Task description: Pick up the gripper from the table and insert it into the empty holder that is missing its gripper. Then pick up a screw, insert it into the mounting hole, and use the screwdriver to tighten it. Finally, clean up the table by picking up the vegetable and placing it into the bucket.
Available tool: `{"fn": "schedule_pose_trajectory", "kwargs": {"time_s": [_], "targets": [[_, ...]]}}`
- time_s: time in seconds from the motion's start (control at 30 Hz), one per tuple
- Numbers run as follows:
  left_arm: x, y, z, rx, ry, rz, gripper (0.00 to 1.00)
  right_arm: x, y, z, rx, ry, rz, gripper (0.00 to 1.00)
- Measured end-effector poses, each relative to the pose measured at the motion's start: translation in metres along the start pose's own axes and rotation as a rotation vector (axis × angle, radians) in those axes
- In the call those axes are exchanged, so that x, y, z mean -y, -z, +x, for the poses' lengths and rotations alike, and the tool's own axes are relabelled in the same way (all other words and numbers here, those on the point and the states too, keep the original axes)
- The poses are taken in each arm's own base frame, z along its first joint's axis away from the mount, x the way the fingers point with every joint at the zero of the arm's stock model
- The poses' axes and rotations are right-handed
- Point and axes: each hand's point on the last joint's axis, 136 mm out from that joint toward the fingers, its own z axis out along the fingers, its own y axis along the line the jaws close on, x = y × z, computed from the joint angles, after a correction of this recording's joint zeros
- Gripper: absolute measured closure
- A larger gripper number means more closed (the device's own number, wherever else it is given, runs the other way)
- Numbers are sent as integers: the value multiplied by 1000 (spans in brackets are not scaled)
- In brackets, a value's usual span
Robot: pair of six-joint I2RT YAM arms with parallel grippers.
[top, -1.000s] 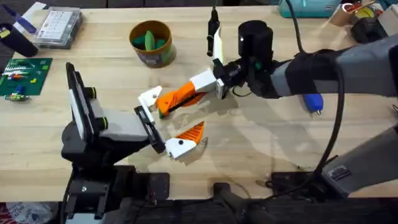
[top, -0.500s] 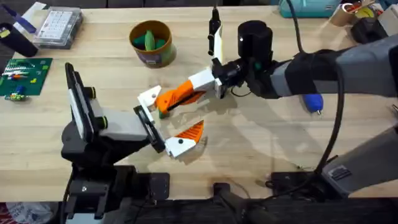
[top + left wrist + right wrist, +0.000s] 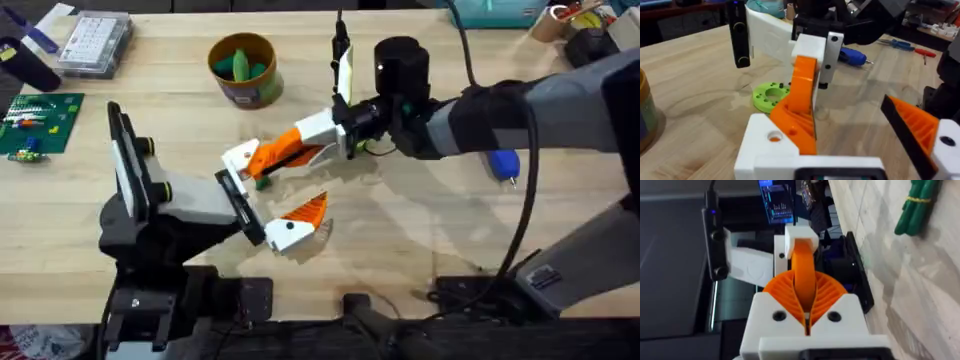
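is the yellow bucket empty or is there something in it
Not empty. In the overhead view the bucket stands upright on the table with a green piece inside its open top.

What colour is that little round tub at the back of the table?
The bucket is mustard yellow with a greyish band round its side, seen best in the overhead view.

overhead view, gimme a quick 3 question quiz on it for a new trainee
1. True or false: the bucket on the table holds something green.
2. The left gripper is: A) open, B) shut, C) hidden.
3. What is the right gripper clamped on?

Key: 1 true. 2 A. 3 an orange finger piece, held between its shut pads.
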Motion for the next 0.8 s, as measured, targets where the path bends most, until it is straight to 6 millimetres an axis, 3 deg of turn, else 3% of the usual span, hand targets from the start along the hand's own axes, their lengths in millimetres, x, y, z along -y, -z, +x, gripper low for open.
{"fn": "schedule_pose_trajectory", "kwargs": {"time_s": [0.5,0.8], "targets": [[-1,0,1,-2,36,-2,13,6,-6,-15,42,-55,15,984],[-5,1,0,1,33,-27,13,1,-22,-17,44,-38,24,984]]}}
